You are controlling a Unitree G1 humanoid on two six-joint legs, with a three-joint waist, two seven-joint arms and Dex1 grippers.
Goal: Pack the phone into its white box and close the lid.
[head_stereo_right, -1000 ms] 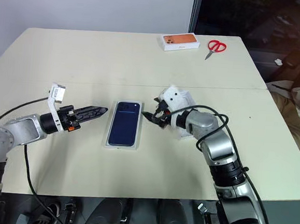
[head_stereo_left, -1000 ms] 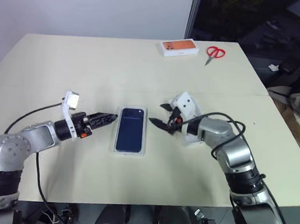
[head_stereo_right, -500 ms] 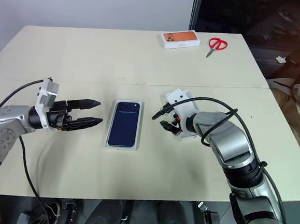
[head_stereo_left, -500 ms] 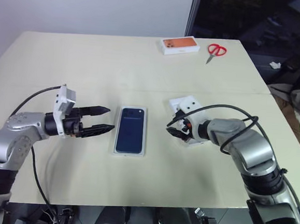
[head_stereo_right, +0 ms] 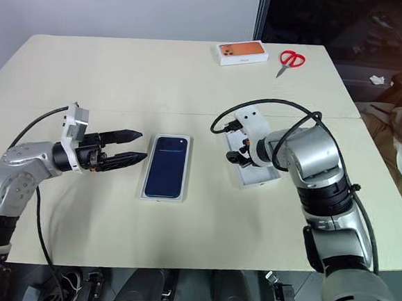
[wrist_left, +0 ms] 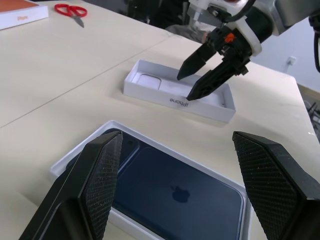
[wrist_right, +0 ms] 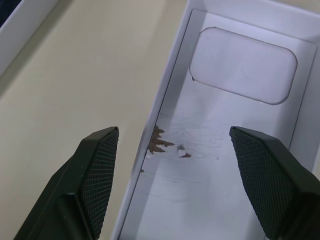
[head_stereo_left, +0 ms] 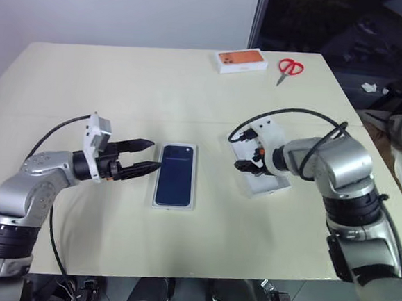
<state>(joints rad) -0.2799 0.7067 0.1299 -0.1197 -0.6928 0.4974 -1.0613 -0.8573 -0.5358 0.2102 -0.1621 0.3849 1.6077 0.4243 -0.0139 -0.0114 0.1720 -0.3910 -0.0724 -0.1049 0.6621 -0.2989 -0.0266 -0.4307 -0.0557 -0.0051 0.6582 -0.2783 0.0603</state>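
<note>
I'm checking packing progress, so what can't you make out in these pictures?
- Box floor: covered by the phone, every view.
- Whether the open white piece under the right gripper is the lid: its outer face lies on the table.
- Its near end: cut off by the right wrist view's edge.
- Orange box print: too small, head views.

even, bright overhead light, soft shadows on the table (head_stereo_left: 192, 87), dark background top right, close fingers blurred.

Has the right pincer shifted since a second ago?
Yes. The right pincer has pulled away from the phone, toward the robot's right, and now hangs open over the white box.
</note>
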